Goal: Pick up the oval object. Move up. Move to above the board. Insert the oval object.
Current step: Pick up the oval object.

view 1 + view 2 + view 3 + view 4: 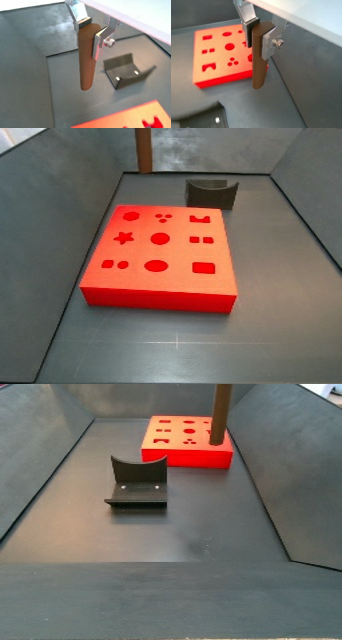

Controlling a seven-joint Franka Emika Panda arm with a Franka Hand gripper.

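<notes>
The oval object (pixel 87 60), a slim brown peg, hangs upright with its top end clamped in my gripper (pixel 92 32), which is shut on it. Both wrist views show the silver fingers (pixel 269 44) pressing the oval object (pixel 260 62) from two sides. Its lower end is clear of the floor. The board (pixel 218 57), a flat red slab with shaped cut-outs, lies on the floor beside the peg's lower end, not under it. In both side views only the oval object (pixel 143 150) (pixel 222 414) reaches down from above near the board (pixel 160 253) (pixel 187 442); the gripper is out of frame there.
The fixture (pixel 136 484), a dark L-shaped bracket, stands on the grey floor a little away from the board's end, also seen as the fixture (pixel 211 193) (pixel 127 72). Sloping grey walls (pixel 287 474) enclose the floor on all sides.
</notes>
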